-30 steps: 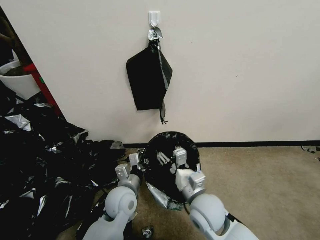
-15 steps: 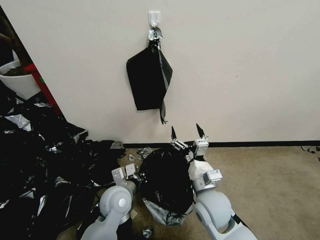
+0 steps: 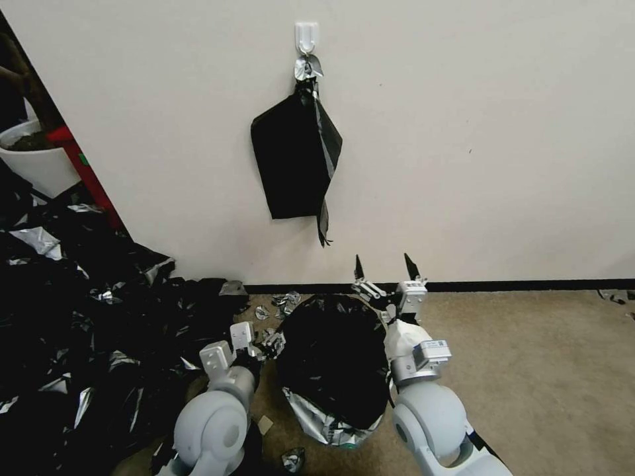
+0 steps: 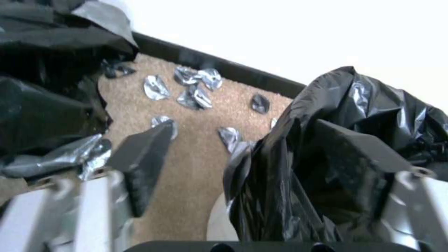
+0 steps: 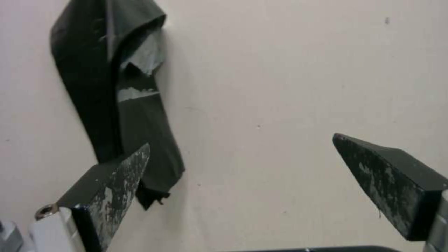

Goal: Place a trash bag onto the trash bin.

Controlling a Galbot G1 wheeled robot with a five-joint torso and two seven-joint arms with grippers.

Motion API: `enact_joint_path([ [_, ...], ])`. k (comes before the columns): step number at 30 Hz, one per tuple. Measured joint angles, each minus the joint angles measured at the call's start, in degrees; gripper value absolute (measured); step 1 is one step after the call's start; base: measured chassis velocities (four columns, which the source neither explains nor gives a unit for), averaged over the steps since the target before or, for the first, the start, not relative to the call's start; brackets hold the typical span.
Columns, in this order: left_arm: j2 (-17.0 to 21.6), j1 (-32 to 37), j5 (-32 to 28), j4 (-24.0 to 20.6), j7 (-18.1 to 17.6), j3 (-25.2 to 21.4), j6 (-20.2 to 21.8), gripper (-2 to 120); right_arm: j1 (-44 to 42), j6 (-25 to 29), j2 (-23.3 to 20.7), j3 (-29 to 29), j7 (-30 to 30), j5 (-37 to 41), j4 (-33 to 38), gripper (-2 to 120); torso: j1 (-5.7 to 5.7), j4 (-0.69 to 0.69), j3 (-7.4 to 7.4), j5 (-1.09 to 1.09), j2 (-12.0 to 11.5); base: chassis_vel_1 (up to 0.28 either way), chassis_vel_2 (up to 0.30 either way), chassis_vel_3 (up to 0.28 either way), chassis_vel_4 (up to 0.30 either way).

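1. Two grippers are seen at the trash bin (image 4: 219,224), which stands on the carpet (image 3: 529,370) near the wall (image 3: 496,132).
2. The trash bag (image 3: 334,360) is draped over the bin, and its black film lines the inside and hangs down the sides. In the head view the bin itself is hidden under the film.
3. A small part of the cream-white wall of the bin is seen in the left wrist view, under the edge of the bag.
4. The left gripper (image 3: 261,344) is placed at the left side of the bagged bin, close to the rim. Its fingers are spread wide. One finger (image 4: 142,162) is free over the carpet, and the other one is over the film of the bag. The film is not gripped.
5. The right gripper (image 3: 385,266) is raised at the far right edge of the bin, with the tips pointing up to the wall. Its fingers (image 5: 112,189) are wide apart and nothing is held between them.
6. A black bundle (image 3: 296,158) is hung on a white hook (image 3: 305,36) on the wall, above the bin.
7. A large pile of black plastic film (image 3: 73,317) is spread on the floor at the left, and small silvery scraps (image 4: 191,91) are scattered on the carpet between the pile and the bin.
8. A white tub (image 3: 36,158) is seen at the far left edge.
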Motion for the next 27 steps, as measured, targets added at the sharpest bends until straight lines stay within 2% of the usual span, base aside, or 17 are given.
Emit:
enact_joint_path([
  [2,-0.03,-0.06,-0.48,0.10,0.01,-0.10,0.01,84,-0.06,0.06,0.00,0.08,0.13,0.14,0.00,100,0.00,0.00,0.00,0.00,0.00,0.000,0.000,0.000,0.000],
  [4,-0.40,-0.39,-3.65,0.58,1.29,-1.37,0.09,95,-0.52,0.40,-0.05,0.49,0.29,0.40,0.28,100,0.00,0.00,0.00,-0.01,0.00,0.000,0.000,0.000,0.000],
  [5,-0.40,-0.39,-3.65,0.58,1.29,-1.37,0.09,95,-0.52,0.40,-0.05,0.49,0.29,0.40,0.28,100,0.00,0.00,0.00,-0.01,0.00,0.000,0.000,0.000,0.000],
  [7,-0.66,-0.02,-3.95,-0.06,6.14,-3.18,-1.49,100,-0.98,0.73,-0.19,1.51,0.29,0.61,0.81,100,0.00,0.00,0.00,-0.01,0.00,0.000,0.000,0.000,0.000],
  [9,-0.81,0.08,1.82,0.17,11.77,-4.61,-9.14,100,-1.50,1.43,-0.26,2.99,0.10,1.16,1.30,100,0.00,0.00,0.00,0.01,0.00,0.000,0.000,0.000,0.000],
  [10,-0.81,0.08,1.82,0.17,11.77,-4.61,-9.14,100,-1.50,1.43,-0.26,2.99,0.10,1.16,1.30,100,0.00,0.00,0.00,0.01,0.00,0.000,0.000,0.000,0.000],
  [11,-0.85,-0.34,7.72,2.28,15.80,-5.62,-16.93,100,-1.86,2.95,-0.20,4.01,-0.51,1.26,1.28,100,0.00,0.00,0.00,0.00,0.00,0.000,0.000,0.000,0.000],
  [12,-0.85,-0.34,7.72,2.28,15.80,-5.62,-16.93,100,-1.86,2.95,-0.20,4.01,-0.51,1.26,1.28,100,0.00,0.00,0.00,0.00,0.00,0.000,0.000,0.000,0.000],
  [13,-0.85,-1.87,17.69,6.12,22.99,-8.83,-29.34,100,-2.65,6.26,0.31,6.98,-2.60,-0.47,0.48,100,0.00,0.00,0.00,-0.03,0.00,0.000,0.000,0.000,0.000],
  [14,-0.85,-1.87,17.69,6.12,22.99,-8.83,-29.34,100,-2.65,6.26,0.31,6.98,-2.60,-0.47,0.48,100,0.00,0.00,0.00,-0.03,0.00,0.000,0.000,0.000,0.000],
  [16,-0.15,-3.20,22.09,7.70,27.28,-11.93,-35.35,100,-3.25,8.49,0.73,10.11,-4.56,-3.55,-0.36,100,0.00,-0.01,0.01,-0.02,0.00,0.000,0.000,0.000,0.000],
  [17,-0.15,-3.20,22.09,7.70,27.28,-11.93,-35.35,100,-3.25,8.49,0.73,10.11,-4.56,-3.55,-0.36,100,0.00,-0.01,0.01,-0.02,0.00,0.000,0.000,0.000,0.000],
  [18,0.58,-3.86,22.38,7.72,28.62,-13.52,-36.68,100,-3.48,8.95,0.82,11.24,-4.80,-4.54,-0.56,100,0.00,-0.01,0.00,-0.01,0.00,0.000,0.000,0.000,0.000],
  [20,1.95,-4.96,21.98,7.40,31.41,-15.98,-36.73,100,-3.69,7.89,0.82,12.21,-4.40,-4.91,-0.57,100,0.00,-0.01,0.00,-0.01,0.00,0.000,0.000,0.000,0.000],
  [27,2.29,-5.25,21.41,7.33,32.51,-16.51,-36.37,100,-3.72,6.66,0.79,12.40,-4.22,-5.01,-0.57,100,0.00,-0.01,0.00,-0.01,0.00,0.000,0.000,0.000,0.000],
])
